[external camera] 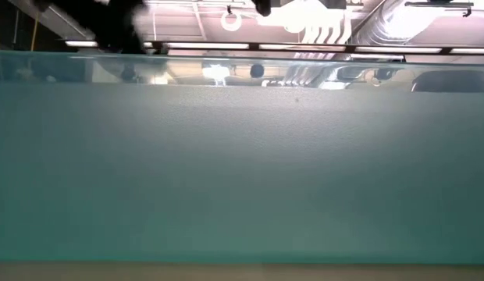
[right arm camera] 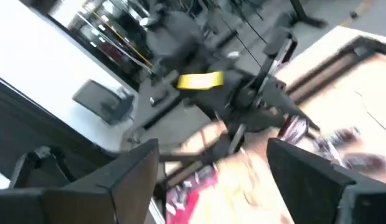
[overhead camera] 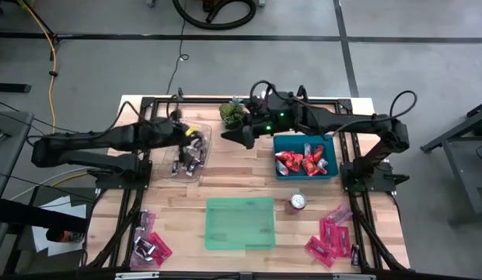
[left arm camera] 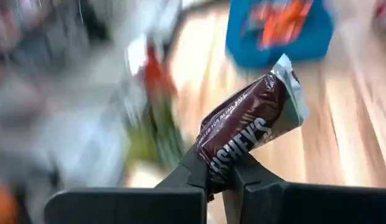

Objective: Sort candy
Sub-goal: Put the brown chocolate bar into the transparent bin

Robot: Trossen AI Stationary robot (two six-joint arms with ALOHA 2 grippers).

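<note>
Left arm: you have it reaching in from the bench's (overhead camera: 241, 183) left side, stretched low and nearly level, its left gripper (overhead camera: 186, 134) over the clear tray (overhead camera: 206, 148).
Left fingers: clenched on a dark brown-and-silver bar (left arm camera: 249, 130); your left wrist view shows the two fingers (left arm camera: 187, 171) pinching its lower end.
Bar's axis: its long axis rises out of the fingers at a slant, the crimped silver end pointing up and away toward the blue tray (left arm camera: 280, 28).
Right arm: you have it folded at the bench's right edge and stretched leftward across the far side, with the right gripper (overhead camera: 242, 137) just beside the small green plant (overhead camera: 232, 113).
Right fingers: released, spread wide in the right wrist view, with nothing between them.
Other candy: dark bars lie in the clear tray, red-orange packets (overhead camera: 299, 161) in the blue tray, pink-red packets in loose heaps at the near left corner (overhead camera: 150, 247) and near right corner (overhead camera: 330, 237).
Green tray (overhead camera: 239, 223): near the bench's front middle, a red soda can (overhead camera: 297, 203) just to its right.
</note>
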